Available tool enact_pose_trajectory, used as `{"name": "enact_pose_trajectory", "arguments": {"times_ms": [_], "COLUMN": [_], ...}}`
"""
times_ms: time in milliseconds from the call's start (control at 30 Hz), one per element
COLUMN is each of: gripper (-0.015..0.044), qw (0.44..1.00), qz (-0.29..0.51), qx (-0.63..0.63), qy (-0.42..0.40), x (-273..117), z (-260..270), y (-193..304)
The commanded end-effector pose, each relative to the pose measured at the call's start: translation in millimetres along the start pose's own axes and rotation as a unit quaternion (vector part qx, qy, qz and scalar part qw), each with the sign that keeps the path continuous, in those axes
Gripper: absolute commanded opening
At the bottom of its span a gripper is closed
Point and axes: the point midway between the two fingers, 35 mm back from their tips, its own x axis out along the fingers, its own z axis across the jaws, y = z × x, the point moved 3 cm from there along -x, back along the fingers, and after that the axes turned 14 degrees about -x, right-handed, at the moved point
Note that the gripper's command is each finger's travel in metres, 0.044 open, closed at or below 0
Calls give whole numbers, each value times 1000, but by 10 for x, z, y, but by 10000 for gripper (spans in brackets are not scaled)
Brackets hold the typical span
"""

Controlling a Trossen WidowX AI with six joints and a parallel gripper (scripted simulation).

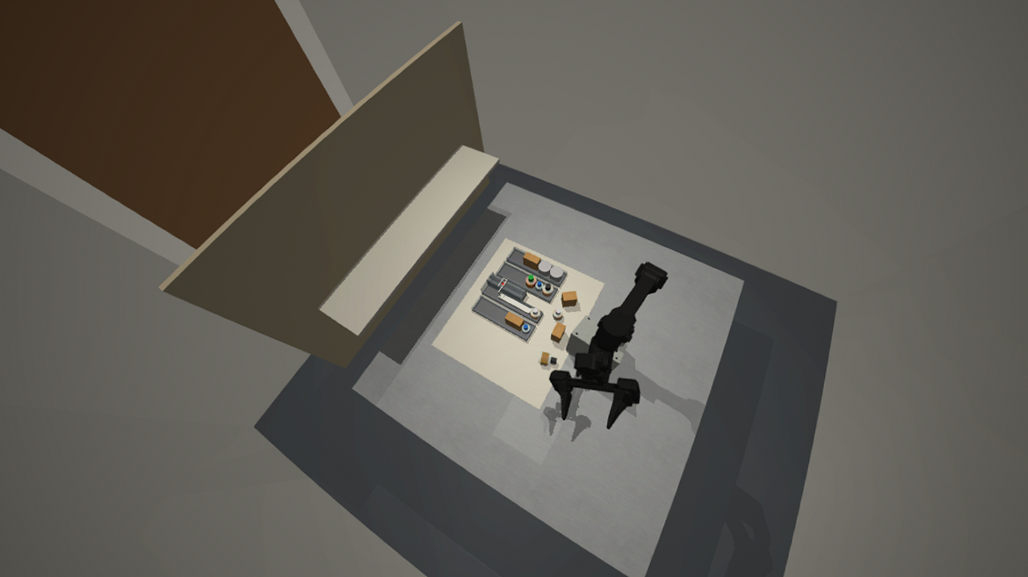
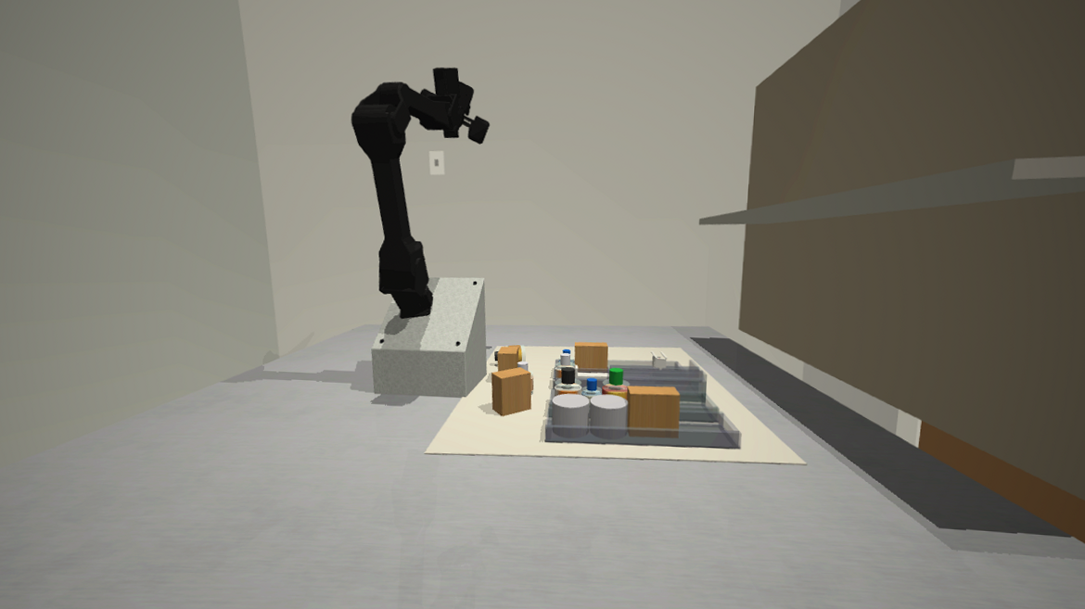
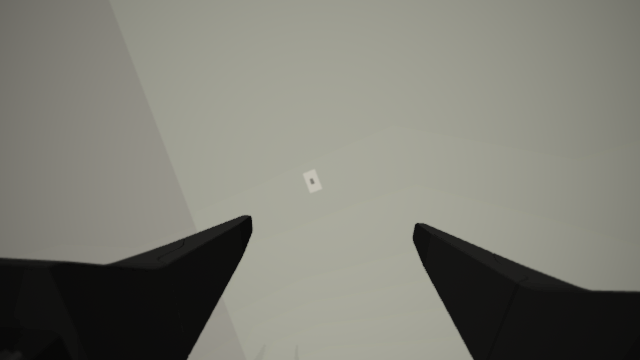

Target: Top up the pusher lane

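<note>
My gripper (image 1: 587, 422) (image 3: 332, 227) is open and empty. It is high in the air, beyond the mat's near corner in the top view, far from the jars; the wrist view shows only wall between the fingers. The sprung lane (image 1: 492, 294) holds a white-capped jar (image 1: 535, 312) (image 2: 565, 360) at its front end, with a long white strip (image 1: 515, 303) behind it. A loose white-capped jar (image 1: 558, 313) (image 2: 522, 367) stands on the mat in front of the lanes, partly hidden in the exterior view. A small dark-capped item (image 1: 553, 360) lies beside a block. Labels are too small to read.
Wooden blocks (image 1: 569, 298) (image 1: 557, 332) stand on both sides of the loose jar. Neighbouring lanes hold grey cylinders (image 1: 556, 272) (image 2: 569, 414), a green-capped jar (image 1: 530, 279) (image 2: 616, 378), other capped jars and blocks. A raised shelf (image 1: 410, 237) and tall panel (image 1: 350, 167) stand behind the lanes.
</note>
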Motion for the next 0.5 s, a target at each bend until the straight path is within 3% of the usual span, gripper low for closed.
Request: {"name": "enact_pose_trajectory", "arguments": {"times_ms": [0,467], "gripper": [440,440], "qw": [998,904], "qz": [10,72], "qx": [33,213], "qy": [59,364], "x": [-152,-1432], "z": [-389,-2206], "y": [38,702]}}
